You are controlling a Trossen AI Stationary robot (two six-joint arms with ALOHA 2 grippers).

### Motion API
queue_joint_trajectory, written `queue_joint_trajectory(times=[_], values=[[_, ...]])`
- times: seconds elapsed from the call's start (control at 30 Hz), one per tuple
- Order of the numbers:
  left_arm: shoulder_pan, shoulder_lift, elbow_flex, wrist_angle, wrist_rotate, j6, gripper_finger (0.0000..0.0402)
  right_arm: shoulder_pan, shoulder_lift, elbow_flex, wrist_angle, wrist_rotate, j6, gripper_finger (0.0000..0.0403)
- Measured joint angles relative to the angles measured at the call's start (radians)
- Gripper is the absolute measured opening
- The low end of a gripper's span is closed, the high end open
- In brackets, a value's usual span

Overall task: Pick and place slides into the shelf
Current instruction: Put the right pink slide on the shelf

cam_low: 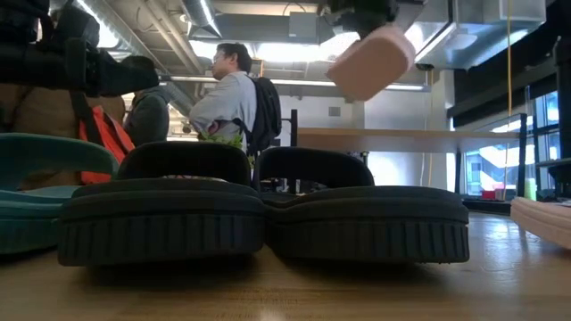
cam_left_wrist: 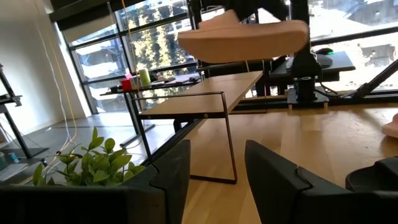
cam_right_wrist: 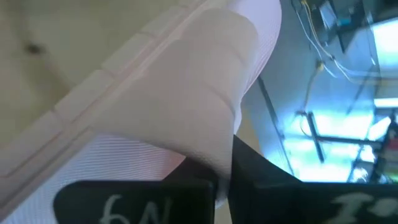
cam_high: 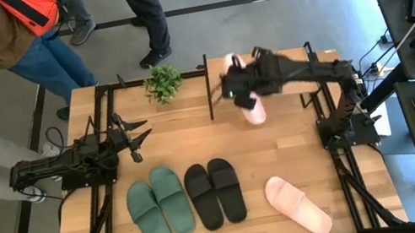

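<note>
My right gripper [cam_high: 235,86] is shut on one pale pink slide [cam_high: 250,102] and holds it in the air above the shelf's plank top [cam_high: 279,87], at the table's far side. In the low view this slide [cam_low: 370,61] hangs tilted over the shelf [cam_low: 401,139]. In the left wrist view the slide [cam_left_wrist: 242,38] floats above the shelf [cam_left_wrist: 205,99]. The other pink slide [cam_high: 297,204], the black pair [cam_high: 214,192] and the green pair [cam_high: 158,207] lie sole-down near the table's near edge. My left gripper [cam_high: 140,137] waits open at the table's left side. My right gripper pinches the pink slide's wide strap [cam_right_wrist: 208,106] between its two fingers [cam_right_wrist: 261,180], at the strap's edge. One finger sits under the strap and one outside it. The slide is lifted clear and tilted over the shelf top.
A small potted plant [cam_high: 163,82] stands at the table's far edge, left of the shelf's black frame [cam_high: 209,90]. People stand beyond the table's far-left corner [cam_high: 49,41]. Bare wood lies between the shelf and the row of slides [cam_high: 221,144].
</note>
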Motion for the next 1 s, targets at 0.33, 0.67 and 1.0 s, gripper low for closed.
queue_joint_trajectory(times=[0.33, 0.67, 1.0], values=[[0.0, 0.0, 0.0, 0.0, 0.0, -0.001, 0.0145, -0.205, -0.004, -0.017, -0.001, 0.023, -0.157, 0.0013], [0.0, 0.0, 0.0, -0.001, 0.0, 0.0, 0.0145, -0.29, -0.004, -0.017, 0.0, 0.068, -0.243, 0.0012], [0.0, 0.0, 0.0, -0.011, 0.0, 0.0, 0.0145, -0.381, -0.004, -0.017, 0.0, 0.07, -0.243, 0.0012]])
